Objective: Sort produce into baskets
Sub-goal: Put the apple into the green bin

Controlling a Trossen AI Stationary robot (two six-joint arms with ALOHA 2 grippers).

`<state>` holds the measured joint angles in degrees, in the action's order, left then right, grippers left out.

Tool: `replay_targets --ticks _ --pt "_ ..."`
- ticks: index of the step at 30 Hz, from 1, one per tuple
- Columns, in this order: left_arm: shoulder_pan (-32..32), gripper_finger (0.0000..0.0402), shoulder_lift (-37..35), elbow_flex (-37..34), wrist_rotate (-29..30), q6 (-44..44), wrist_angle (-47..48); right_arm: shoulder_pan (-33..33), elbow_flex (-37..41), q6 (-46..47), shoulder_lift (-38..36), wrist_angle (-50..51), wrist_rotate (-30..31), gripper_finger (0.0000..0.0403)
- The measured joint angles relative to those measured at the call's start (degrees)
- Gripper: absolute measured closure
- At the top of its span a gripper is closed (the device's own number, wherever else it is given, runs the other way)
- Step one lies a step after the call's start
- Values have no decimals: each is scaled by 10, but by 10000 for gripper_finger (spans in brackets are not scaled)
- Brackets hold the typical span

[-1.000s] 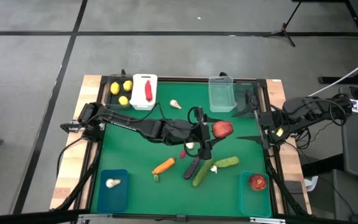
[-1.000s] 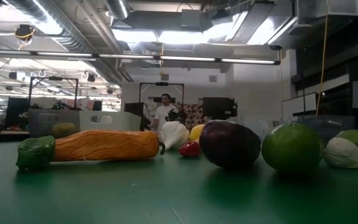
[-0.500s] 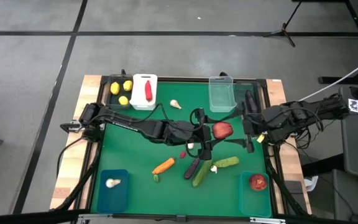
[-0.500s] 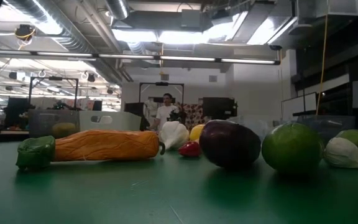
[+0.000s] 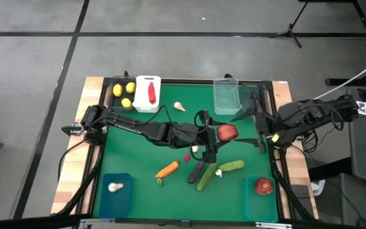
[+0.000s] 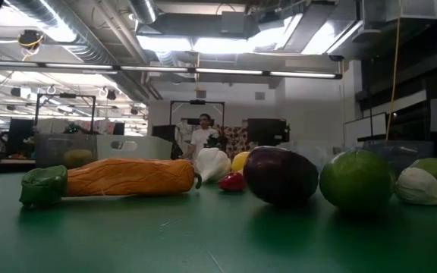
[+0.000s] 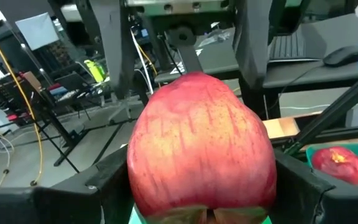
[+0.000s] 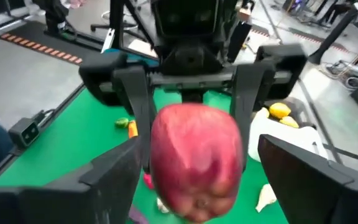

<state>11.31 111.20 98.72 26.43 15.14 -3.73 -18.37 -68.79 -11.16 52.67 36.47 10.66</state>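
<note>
A round red fruit (image 5: 227, 132) hangs above the middle of the green table, and my left gripper (image 7: 201, 193) is shut on it. My right gripper (image 8: 197, 174) faces it from the table's right, open. Its fingers (image 5: 247, 113) stand wide on either side of the fruit's right end without touching it. On the table below lie a carrot (image 5: 167, 170), an eggplant (image 5: 196, 172), two cucumbers (image 5: 206, 179) and garlic bulbs (image 5: 218, 172). A second red fruit (image 5: 264, 186) sits in the near right teal basket (image 5: 261, 205). My left gripper pinches the red fruit by its two opposite sides (image 7: 138, 177) between its two fingers (image 8: 138, 109). The fingers come level from the table's left. The fruit is lifted clear of the table and fills the gap between the fingers.
A white basket (image 5: 142, 107) with a red chili (image 5: 151, 92) stands at the far left beside three lemons (image 5: 124, 93). A clear basket (image 5: 227, 97) stands at the far right. The near left teal basket (image 5: 115, 198) holds a garlic bulb (image 5: 114, 187). A person stands in the room behind the table.
My right gripper has shifted a little toward the table's left, closer to the red fruit. My left gripper has kept the fruit still in the air.
</note>
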Motion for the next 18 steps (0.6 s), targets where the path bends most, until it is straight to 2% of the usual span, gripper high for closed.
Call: replay_targets --ticks 7,18 --pt "7 126 0 0 0 5 0 0 0 19 1 41 -22 80" --pt "7 126 0 0 0 0 -3 0 0 19 5 24 -22 75"
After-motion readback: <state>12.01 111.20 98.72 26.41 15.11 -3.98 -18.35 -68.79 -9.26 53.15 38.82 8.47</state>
